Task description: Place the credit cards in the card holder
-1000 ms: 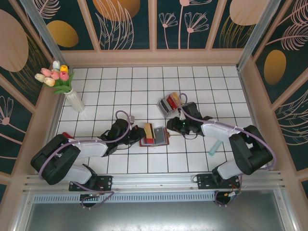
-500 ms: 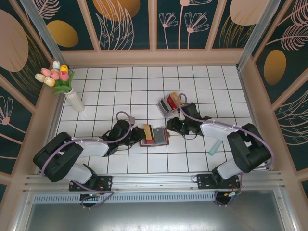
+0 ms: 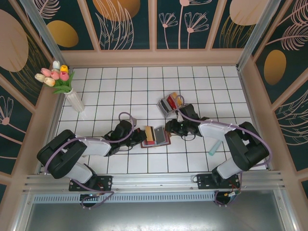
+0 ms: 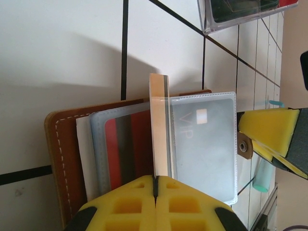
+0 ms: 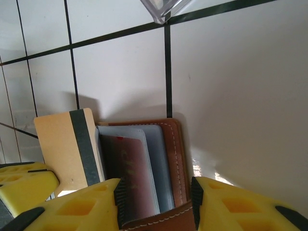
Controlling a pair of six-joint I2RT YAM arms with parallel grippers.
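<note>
Both arms outstretched (low) toward card holder

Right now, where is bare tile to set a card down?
Free: the back rows between the vase and the card tray, the far right corner, and the near strip in front of the card holder. Crowded: the centre, where the left fingers pinch a tan card and the right fingers are open around the card holder's edge, close to the tray.
</note>
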